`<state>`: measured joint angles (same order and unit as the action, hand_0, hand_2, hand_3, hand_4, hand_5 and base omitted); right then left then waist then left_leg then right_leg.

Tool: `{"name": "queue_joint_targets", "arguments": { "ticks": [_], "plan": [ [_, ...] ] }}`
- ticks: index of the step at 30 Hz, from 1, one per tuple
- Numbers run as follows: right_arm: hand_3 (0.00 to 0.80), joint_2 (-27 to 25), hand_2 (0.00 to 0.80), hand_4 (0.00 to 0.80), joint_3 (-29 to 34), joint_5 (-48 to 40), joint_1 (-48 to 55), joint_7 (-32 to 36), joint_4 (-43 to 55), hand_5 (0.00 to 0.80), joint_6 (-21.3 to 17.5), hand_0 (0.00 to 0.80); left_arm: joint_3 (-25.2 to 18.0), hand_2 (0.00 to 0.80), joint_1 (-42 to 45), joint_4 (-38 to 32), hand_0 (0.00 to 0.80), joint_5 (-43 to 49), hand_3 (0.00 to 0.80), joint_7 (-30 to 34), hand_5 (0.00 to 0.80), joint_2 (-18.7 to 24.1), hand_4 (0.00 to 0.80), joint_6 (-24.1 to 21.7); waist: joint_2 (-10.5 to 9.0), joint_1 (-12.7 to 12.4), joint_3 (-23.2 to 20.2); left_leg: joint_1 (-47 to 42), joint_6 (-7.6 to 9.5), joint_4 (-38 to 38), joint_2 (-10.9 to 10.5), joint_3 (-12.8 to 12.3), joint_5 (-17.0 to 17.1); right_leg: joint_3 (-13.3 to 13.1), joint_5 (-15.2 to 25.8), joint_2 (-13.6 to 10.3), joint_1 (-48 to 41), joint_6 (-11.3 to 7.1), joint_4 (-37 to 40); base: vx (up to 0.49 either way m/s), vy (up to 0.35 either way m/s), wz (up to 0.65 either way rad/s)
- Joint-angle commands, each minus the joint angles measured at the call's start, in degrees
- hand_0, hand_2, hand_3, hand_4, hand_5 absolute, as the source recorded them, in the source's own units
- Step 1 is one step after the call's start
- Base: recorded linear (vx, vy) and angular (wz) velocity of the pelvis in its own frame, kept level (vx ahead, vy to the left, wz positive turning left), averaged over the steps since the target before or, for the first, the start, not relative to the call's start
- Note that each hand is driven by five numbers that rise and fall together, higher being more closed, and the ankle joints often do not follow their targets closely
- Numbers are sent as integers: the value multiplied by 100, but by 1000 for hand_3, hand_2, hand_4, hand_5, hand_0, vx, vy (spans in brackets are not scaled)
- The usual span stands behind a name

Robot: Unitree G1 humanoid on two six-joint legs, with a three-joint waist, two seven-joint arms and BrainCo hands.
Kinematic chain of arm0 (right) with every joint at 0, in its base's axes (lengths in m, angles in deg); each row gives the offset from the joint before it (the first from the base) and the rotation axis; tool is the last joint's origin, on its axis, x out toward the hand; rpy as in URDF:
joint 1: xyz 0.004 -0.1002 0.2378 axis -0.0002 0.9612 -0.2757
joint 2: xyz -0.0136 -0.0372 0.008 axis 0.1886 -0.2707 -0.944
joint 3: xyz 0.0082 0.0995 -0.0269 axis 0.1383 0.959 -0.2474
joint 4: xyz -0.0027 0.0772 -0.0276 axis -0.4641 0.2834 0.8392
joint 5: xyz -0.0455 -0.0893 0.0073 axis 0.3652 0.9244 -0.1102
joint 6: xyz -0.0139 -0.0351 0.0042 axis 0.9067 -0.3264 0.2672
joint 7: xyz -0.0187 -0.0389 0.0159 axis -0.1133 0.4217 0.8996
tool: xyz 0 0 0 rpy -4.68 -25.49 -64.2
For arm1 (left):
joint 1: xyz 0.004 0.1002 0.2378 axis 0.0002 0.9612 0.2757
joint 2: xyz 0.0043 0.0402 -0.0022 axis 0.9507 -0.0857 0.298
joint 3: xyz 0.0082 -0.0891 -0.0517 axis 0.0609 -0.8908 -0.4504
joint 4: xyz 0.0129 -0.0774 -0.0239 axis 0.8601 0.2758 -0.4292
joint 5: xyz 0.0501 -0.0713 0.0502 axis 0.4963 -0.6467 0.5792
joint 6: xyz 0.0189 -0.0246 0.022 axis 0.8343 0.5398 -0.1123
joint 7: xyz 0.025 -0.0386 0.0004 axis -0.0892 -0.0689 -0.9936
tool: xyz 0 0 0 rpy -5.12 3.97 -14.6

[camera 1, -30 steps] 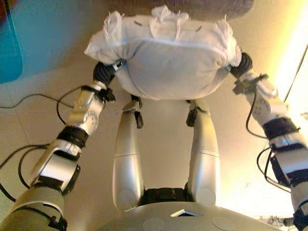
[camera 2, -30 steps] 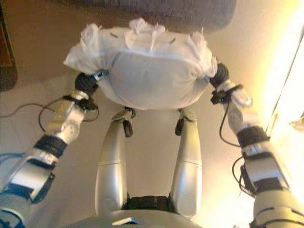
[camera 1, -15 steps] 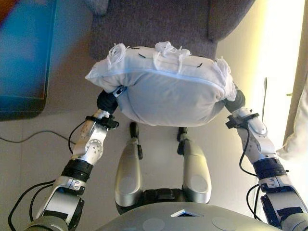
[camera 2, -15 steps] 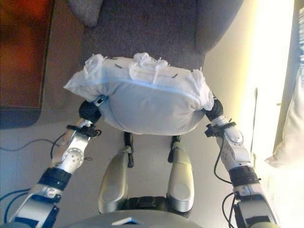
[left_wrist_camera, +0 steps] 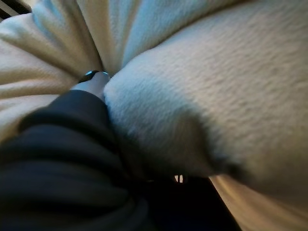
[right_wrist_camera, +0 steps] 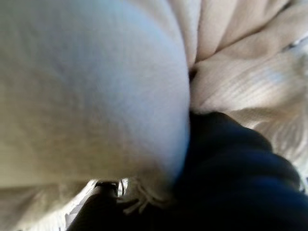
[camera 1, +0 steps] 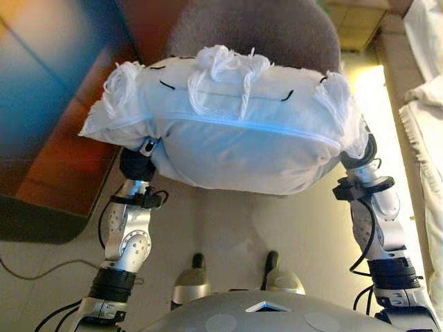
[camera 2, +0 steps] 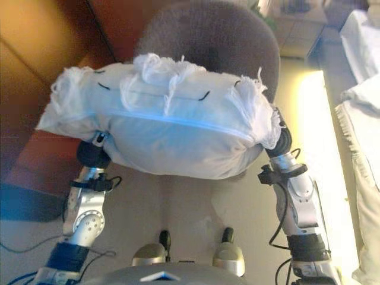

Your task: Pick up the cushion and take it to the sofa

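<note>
The white cushion (camera 1: 228,138), with tufted fringe along its top edge, is held up in the air between my two hands. My left hand (camera 1: 137,164) presses into its left end from below, and my right hand (camera 1: 363,155) presses into its right end. The cushion hides most of both hands. In the left wrist view the dark cover (left_wrist_camera: 57,154) is sunk into a fold of the cushion (left_wrist_camera: 216,96). In the right wrist view the cover (right_wrist_camera: 231,173) is pressed against the cushion (right_wrist_camera: 86,86). The grey sofa chair (camera 1: 256,31) stands just behind the cushion.
A dark reddish-brown piece of furniture (camera 1: 62,152) stands to the left of the chair. White bedding (camera 1: 426,104) lies along the right edge. A tan cabinet (camera 1: 356,21) is beyond the chair, to its right. Pale floor (camera 1: 228,221) lies below the cushion.
The view has tilted up and moved closer to the grey chair. The cushion, still held between both hands, is higher and nearer the chair's back.
</note>
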<state>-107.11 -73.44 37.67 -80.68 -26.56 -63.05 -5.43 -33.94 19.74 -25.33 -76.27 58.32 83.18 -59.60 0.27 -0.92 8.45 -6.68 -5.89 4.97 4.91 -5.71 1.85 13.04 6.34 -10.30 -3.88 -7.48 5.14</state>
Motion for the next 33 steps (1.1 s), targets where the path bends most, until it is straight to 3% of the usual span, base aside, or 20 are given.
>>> {"name": "queue_joint_targets", "arguments": {
  "ticks": [1, 4, 12, 15, 18, 22, 25, 27, 31, 33],
  "plan": [
    [800, 193, 800, 800, -192, -158, -56, -87, 883, 800, -455, 800, 452, 800, -363, -838, 800, 547, 800, 132, 800, 0, 800, -224, -115, -27, -505, 59, 365, -36, -100, 262, -427, -62, -789, 36, -327, 52, -381, 5, -95, 3],
    [800, 208, 800, 800, -208, -21, 22, -398, 899, 800, -586, 800, 429, 800, -415, -883, 800, 483, 800, 186, 800, 98, 800, -226, -130, 61, -501, 24, 386, -28, -95, 457, -421, -416, -851, 222, -362, 147, -371, -5, -137, 26],
    [800, -23, 800, 800, -435, 217, -349, -743, 784, 800, -473, 800, 528, 800, -605, -874, 800, 356, 800, 54, 800, 143, 800, -175, -177, 10, -351, 72, 161, -159, 216, 444, -291, -444, -956, 481, -431, 374, -370, -56, -209, 13],
    [800, -155, 800, 800, -508, 98, -435, -670, 715, 800, -453, 800, 489, 800, -537, -884, 800, 315, 800, 35, 800, 142, 800, -278, -317, 32, -161, 444, 119, -1358, 328, 385, -442, -505, -957, 449, -297, 516, -585, -80, -208, -3],
    [800, -118, 800, 800, -623, 93, -376, -562, 609, 800, -670, 800, 434, 800, -419, -855, 800, 380, 800, 87, 800, 114, 800, -372, -394, 39, 136, 1047, 246, -2662, 348, 241, -247, -557, -950, 505, -271, 671, -796, -64, -199, -21],
    [800, -41, 800, 800, -814, 390, -500, -676, 566, 800, -775, 800, 459, 800, -444, -892, 800, 499, 800, 95, 800, 59, 800, -370, -206, -143, 423, 1450, 296, -2437, -212, 632, 13, -769, -1139, 746, -368, 691, -1023, 46, -52, -21],
    [800, -64, 800, 800, -936, 456, -634, -822, 536, 800, -653, 800, 541, 800, -449, -809, 800, 480, 800, -35, 800, 36, 800, -390, -12, -264, 491, 1543, 249, -1598, -391, 874, 411, -1042, -1317, 996, -537, 735, -1061, 245, 23, -45],
    [800, -84, 800, 800, -963, 424, -618, -757, 455, 800, -621, 800, 573, 800, -404, -748, 800, 495, 800, -57, 800, 32, 800, -423, 84, -333, 469, 1579, 197, -1119, -434, 1050, 707, -1182, -1479, 1129, -679, 760, -1148, 388, 39, -36],
    [800, 0, 800, 800, -1085, 437, -424, -700, 496, 800, -484, 800, 539, 800, -89, -805, 800, 513, 800, -55, 800, -13, 800, -446, 211, -541, 443, 1721, 59, -241, -402, 1770, 1310, -1633, -1926, 1410, -982, 866, -1496, 492, 39, 18],
    [800, 23, 800, 800, -1138, 419, -360, -697, 501, 800, -471, 800, 510, 800, 38, -831, 800, 500, 800, -76, 800, -45, 800, -460, 212, -614, 461, 1854, 25, -33, -324, 2028, 1306, -1798, -2141, 1455, -1030, 911, -1734, 540, 67, 1]
  ]
}}
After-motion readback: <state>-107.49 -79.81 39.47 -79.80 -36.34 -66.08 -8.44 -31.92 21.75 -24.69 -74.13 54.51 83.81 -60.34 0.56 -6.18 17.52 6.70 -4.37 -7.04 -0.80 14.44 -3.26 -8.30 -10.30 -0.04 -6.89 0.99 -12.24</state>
